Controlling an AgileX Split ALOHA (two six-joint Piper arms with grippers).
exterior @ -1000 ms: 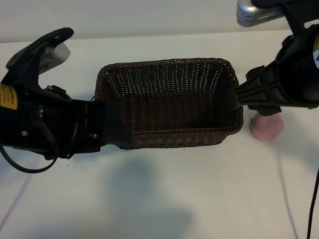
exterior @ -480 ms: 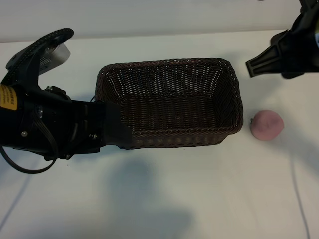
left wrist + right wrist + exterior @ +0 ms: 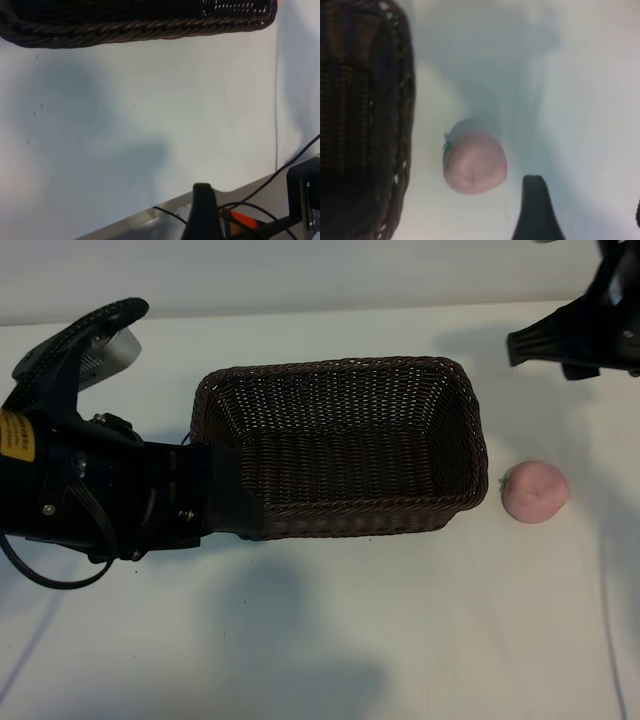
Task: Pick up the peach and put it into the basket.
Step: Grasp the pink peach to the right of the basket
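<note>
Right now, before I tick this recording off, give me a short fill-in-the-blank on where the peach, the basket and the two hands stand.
1. The peach lies on the ____, not in the basket.
2. In the exterior view the peach is just off the basket's ____ end.
3. The basket holds ____.
4. The ____ hand hangs above the table near the peach, while the other hand sits at the basket's opposite end.

Missing words: table; right; nothing; right

The peach point(image 3: 536, 492), round and pale pink, lies on the counter point(image 3: 400, 620) just beside the basket point(image 3: 340, 370). The dark brown wicker basket sits upright and empty
</note>
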